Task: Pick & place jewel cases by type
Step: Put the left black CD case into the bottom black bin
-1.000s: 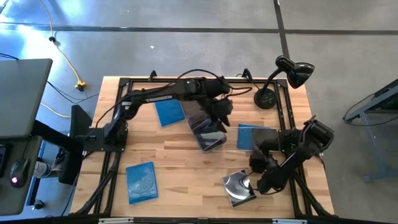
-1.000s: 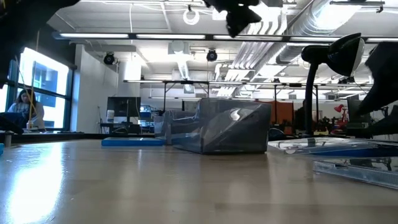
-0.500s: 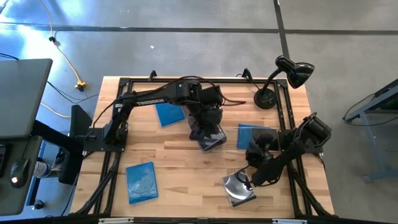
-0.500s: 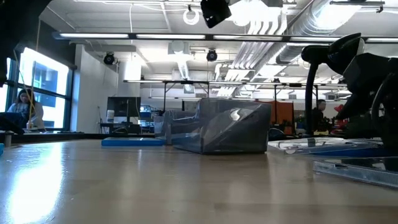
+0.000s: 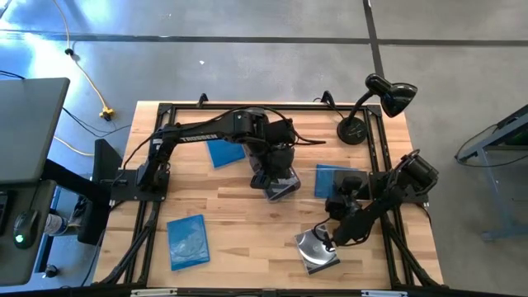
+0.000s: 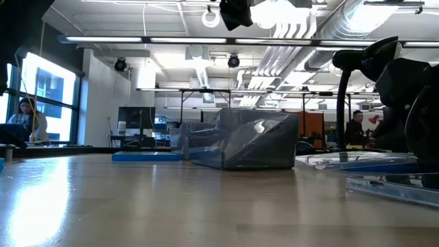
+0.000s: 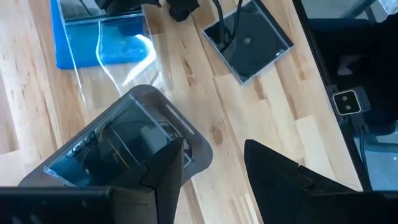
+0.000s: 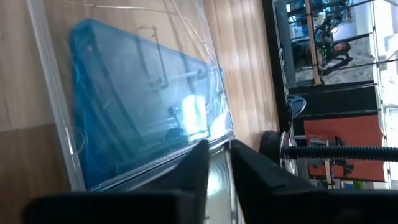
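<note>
While the high view is taken from above, the left pincer (image 5: 279,169) is seen over a grey tub (image 5: 279,183) mid-tabletop (image 5: 231,223), and the right pincer (image 5: 328,239) at a clear case (image 5: 316,249). By the left wrist view, the left fingers (image 7: 163,168) are shown apart. By the right wrist view, the right fingers (image 8: 198,163) are shown nearly together beside a blue case (image 8: 137,118).

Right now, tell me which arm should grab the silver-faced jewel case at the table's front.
The right. Its claw hangs at the clear jewel case behind the silver-faced one, while the left claw is over the grey tub mid-table.
</note>
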You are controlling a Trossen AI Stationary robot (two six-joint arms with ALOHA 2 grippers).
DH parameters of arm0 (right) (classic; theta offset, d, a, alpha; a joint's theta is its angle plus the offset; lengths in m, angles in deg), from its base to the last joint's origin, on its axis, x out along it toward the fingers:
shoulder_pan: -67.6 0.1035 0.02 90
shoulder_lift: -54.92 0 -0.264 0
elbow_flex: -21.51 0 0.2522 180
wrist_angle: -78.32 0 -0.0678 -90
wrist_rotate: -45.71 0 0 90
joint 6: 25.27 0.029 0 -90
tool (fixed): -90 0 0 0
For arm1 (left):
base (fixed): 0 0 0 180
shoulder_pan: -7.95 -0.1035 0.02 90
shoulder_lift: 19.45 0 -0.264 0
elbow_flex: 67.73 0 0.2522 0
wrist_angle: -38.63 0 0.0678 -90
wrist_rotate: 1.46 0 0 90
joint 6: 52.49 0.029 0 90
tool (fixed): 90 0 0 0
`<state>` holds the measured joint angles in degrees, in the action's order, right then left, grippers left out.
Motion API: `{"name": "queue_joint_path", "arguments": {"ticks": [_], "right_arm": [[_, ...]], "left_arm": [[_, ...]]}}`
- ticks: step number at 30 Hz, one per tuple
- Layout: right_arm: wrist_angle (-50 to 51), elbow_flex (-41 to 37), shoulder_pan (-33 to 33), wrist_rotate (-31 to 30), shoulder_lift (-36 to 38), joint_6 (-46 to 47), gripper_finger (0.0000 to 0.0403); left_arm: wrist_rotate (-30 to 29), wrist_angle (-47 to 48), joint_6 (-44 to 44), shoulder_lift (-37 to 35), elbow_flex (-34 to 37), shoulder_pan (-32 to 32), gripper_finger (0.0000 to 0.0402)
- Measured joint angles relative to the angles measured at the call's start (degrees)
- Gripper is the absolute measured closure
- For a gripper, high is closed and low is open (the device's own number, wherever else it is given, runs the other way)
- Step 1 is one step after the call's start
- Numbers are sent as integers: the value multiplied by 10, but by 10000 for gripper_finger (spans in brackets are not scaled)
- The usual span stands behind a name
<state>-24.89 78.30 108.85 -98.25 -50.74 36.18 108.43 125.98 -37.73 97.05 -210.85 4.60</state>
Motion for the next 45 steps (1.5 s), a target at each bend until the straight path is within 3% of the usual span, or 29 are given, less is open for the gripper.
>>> {"name": "queue_joint_path", "arguments": {"ticks": [3, 5, 12, 19, 27, 34, 41, 45], "right_arm": [[2, 0, 0, 3, 0, 0, 391], [5, 0, 0, 6, 0, 0, 395], [16, 27, -8, 126, 13, -19, 330], [32, 121, 1, 124, 15, -141, 275], [41, 196, 13, 180, 16, -116, 237], [-1, 202, 31, 221, 16, -129, 192], [-50, 167, 31, 229, 16, -137, 161], [-73, 129, 31, 201, 16, -134, 160]], "left_arm": [[0, 0, 0, 0, 0, 0, 234], [0, 0, 0, 0, 0, 0, 234], [-1, -1, 0, 0, 0, 0, 234], [-1, -2, -1, 0, 0, 0, 234], [0, -1, -3, 0, 0, 0, 234], [0, -1, -2, 0, 0, 0, 234], [1, -1, -2, 0, 0, 0, 234], [1, -1, -2, 0, 0, 0, 234]]}}
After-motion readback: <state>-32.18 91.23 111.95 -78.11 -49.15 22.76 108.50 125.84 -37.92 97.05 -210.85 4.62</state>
